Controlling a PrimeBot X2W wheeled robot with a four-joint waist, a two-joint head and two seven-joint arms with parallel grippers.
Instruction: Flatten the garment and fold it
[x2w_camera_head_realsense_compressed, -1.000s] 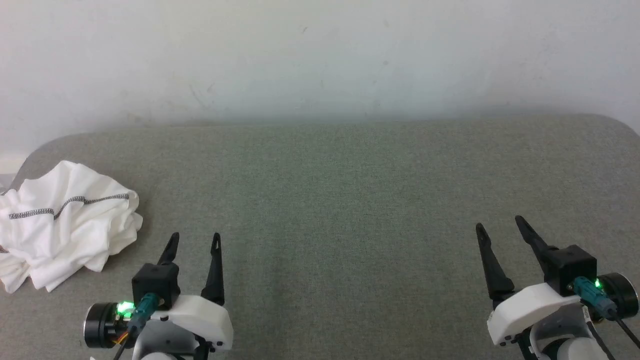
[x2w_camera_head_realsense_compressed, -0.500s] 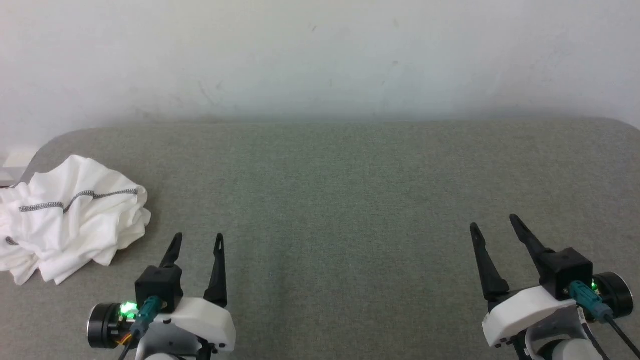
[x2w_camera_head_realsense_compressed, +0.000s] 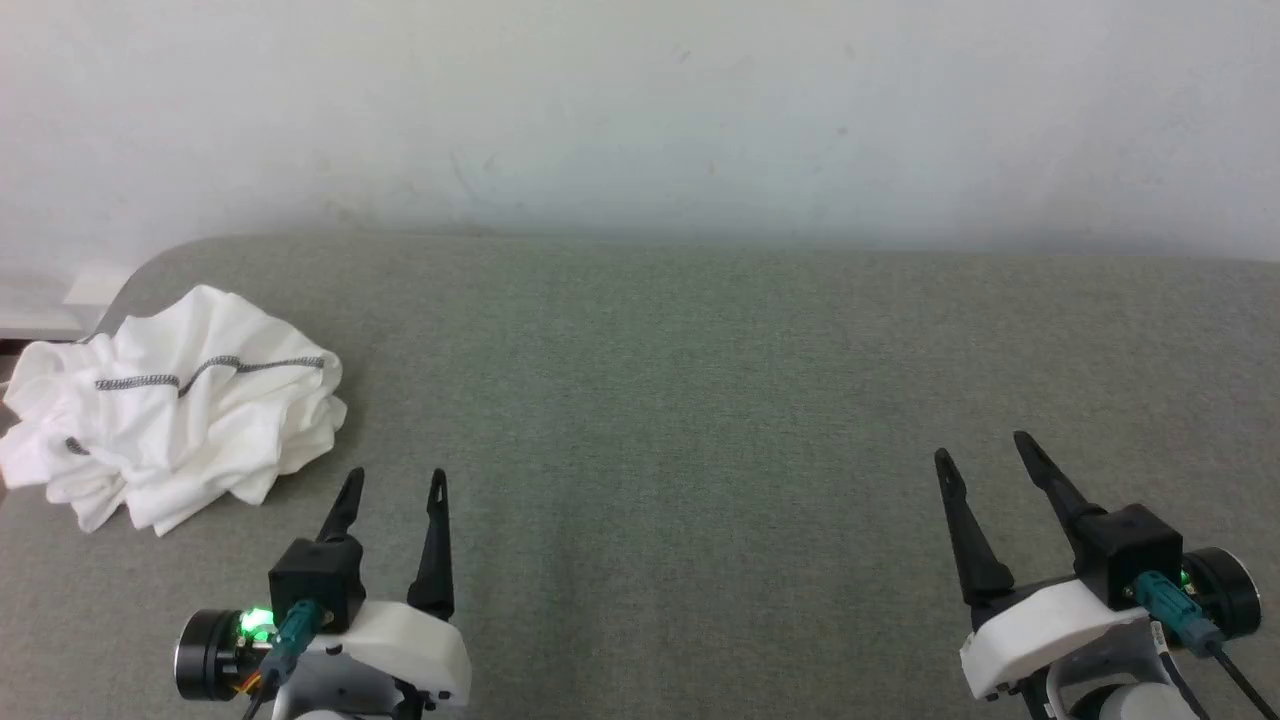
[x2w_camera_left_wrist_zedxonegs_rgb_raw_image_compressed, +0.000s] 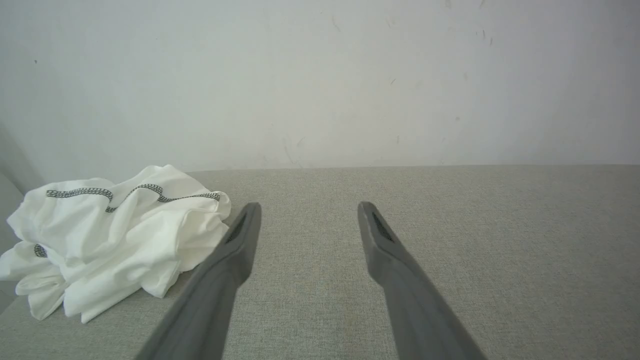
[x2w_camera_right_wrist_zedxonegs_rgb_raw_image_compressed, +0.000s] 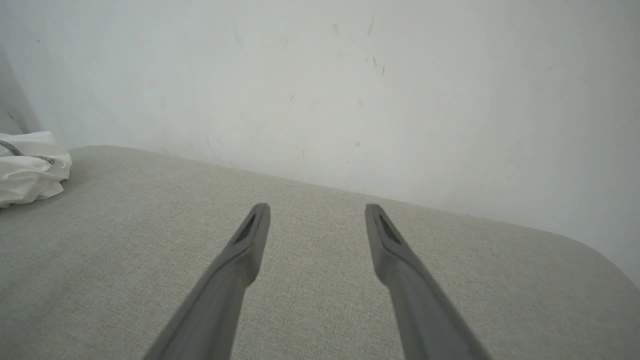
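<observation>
1. Garment (x2w_camera_head_realsense_compressed: 180, 405): white, crumpled into a loose heap, not flattened and not folded. One line of dark grey stitching (x2w_camera_head_realsense_compressed: 210, 370) runs across its upper folds.
2. Position of garment: on the grey fabric-covered tabletop (x2w_camera_head_realsense_compressed: 680, 400), ahead of the left gripper (x2w_camera_head_realsense_compressed: 396, 478) and off to its left, near that gripper's left fingertip. In the head view a strip of bare tabletop separates the two, so there is no contact.
3. Left wrist view: the garment (x2w_camera_left_wrist_zedxonegs_rgb_raw_image_compressed: 115, 240) sits left of the left gripper (x2w_camera_left_wrist_zedxonegs_rgb_raw_image_compressed: 308, 207). The left finger crosses in front of the heap's near edge in the picture.
4. Left gripper state: released, fingers spread wide, nothing between them. It hangs over bare tabletop.
5. Right gripper (x2w_camera_head_realsense_compressed: 980, 447) state: released, fingers spread wide, nothing between them. It also hangs over bare tabletop.
6. Garment relative to right gripper: well apart, far off to its left. In the right wrist view only an edge of the garment (x2w_camera_right_wrist_zedxonegs_rgb_raw_image_compressed: 27, 167) shows at the left border, far from the right gripper (x2w_camera_right_wrist_zedxonegs_rgb_raw_image_compressed: 317, 207).
7. The two grippers are well apart from each other, with bare tabletop between them.
8. Beyond both grippers: the far tabletop edge meets a pale wall (x2w_camera_head_realsense_compressed: 640, 110) with faint scuff marks.
9. A green light (x2w_camera_head_realsense_compressed: 255, 620) glows on the left wrist.
</observation>
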